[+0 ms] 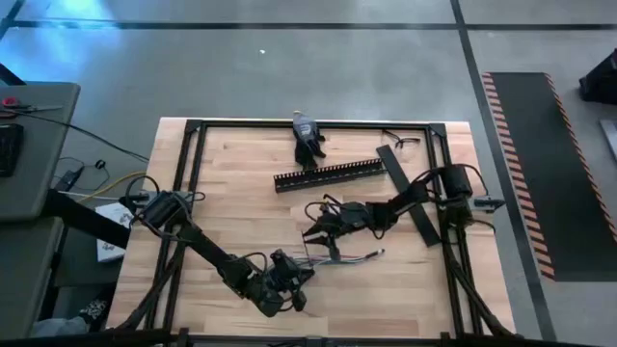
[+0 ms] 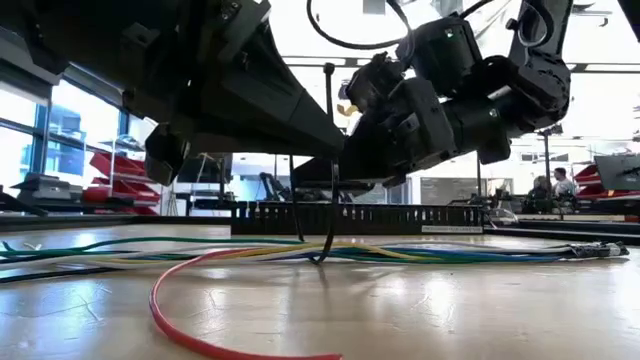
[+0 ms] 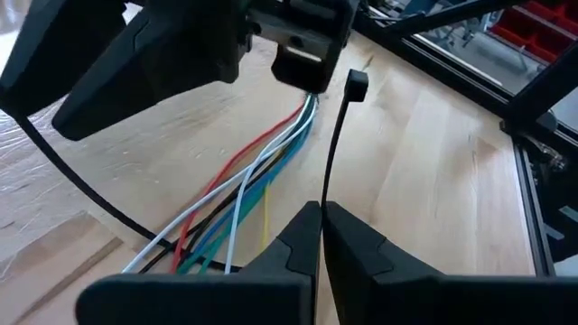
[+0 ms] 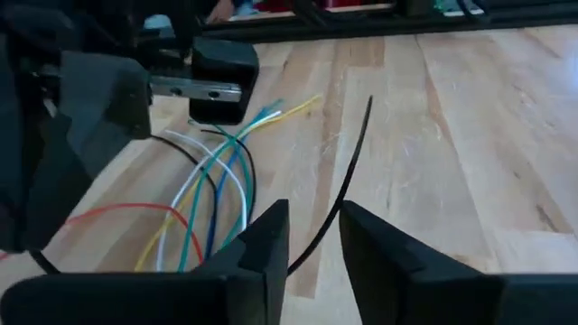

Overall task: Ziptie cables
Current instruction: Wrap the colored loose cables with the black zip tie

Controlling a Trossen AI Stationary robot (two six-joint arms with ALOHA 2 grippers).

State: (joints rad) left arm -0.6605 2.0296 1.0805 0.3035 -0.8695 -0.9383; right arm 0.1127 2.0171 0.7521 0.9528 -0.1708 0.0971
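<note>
The cables (image 1: 352, 258) lie flat on the wooden table as a loose bundle of thin white, blue, green, yellow and red wires (image 3: 262, 162). A black zip tie (image 2: 331, 170) loops under them, both ends rising. My left gripper (image 3: 321, 209), at the table's near middle (image 1: 294, 284), is shut on the tie's head end. My right gripper (image 4: 312, 212), just beyond the bundle (image 1: 320, 236), is open a little, and the tie's tail (image 4: 357, 149) runs up through the gap. My left gripper pinches the zip tie's strip (image 3: 325, 194) between its two fingertips, a short way below the head (image 3: 357, 86). The head end stands up past the fingers, clear of the table. Whether my right gripper's fingers (image 4: 266, 239) touch the tail (image 4: 316, 248) between them, I cannot tell.
A long black comb-edged duct (image 1: 328, 175) lies beyond the grippers, with a flat black lid strip (image 1: 410, 198) slanting at its right. A dark object (image 1: 307, 143) sits at the far edge. A red wire (image 2: 190, 320) curls toward the near side.
</note>
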